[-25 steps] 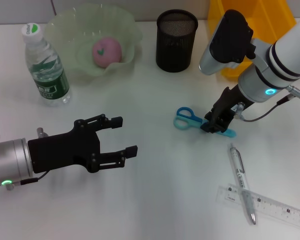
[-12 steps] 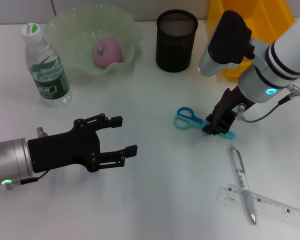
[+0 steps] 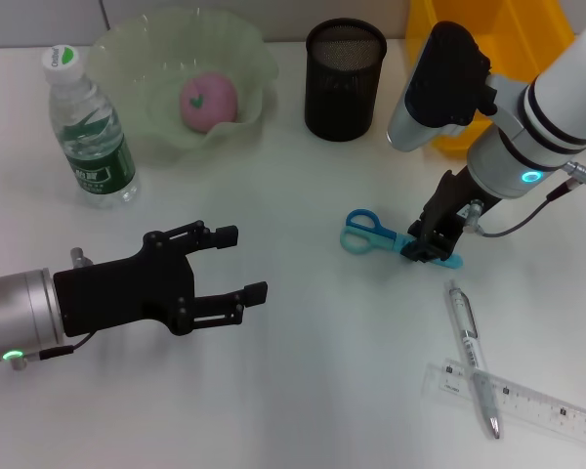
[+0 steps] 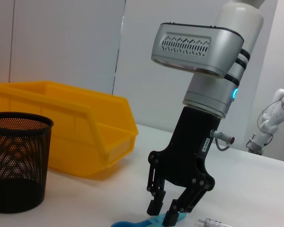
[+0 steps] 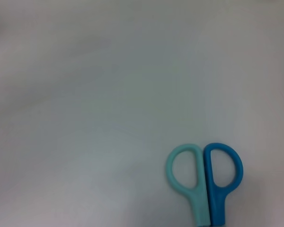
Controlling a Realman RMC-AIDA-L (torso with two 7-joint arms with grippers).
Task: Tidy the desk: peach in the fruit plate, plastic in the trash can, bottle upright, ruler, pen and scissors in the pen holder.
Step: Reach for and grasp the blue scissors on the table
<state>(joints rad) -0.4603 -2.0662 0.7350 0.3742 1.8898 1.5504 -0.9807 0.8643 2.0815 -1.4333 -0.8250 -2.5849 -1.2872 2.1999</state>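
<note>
The scissors (image 3: pixel 366 231) lie on the desk (image 3: pixel 303 391), their blue loop handles (image 5: pixel 206 182) toward the pen holder (image 3: pixel 344 83). My right gripper (image 3: pixel 432 244) stands over the light blue blade cover, shut on it, also visible in the left wrist view (image 4: pixel 162 213). The pen (image 3: pixel 469 357) lies across the ruler (image 3: pixel 537 405) at the front right. The peach (image 3: pixel 208 101) sits in the fruit plate (image 3: pixel 137 49). The bottle (image 3: pixel 93 132) stands upright at the left. The trash can (image 3: pixel 527 29) is behind my right arm. My left gripper (image 3: pixel 240 263) hovers open, holding nothing. The plastic is out of view.
The pen holder (image 4: pixel 16 165) and yellow trash can (image 4: pixel 61 127) stand side by side at the back of the desk. A cable (image 3: pixel 513 225) loops from my right wrist above the scissors' tip.
My right gripper has shifted slightly to the right along the scissors' blade cover. The scissors stay on the desk, and the left arm has not moved.
</note>
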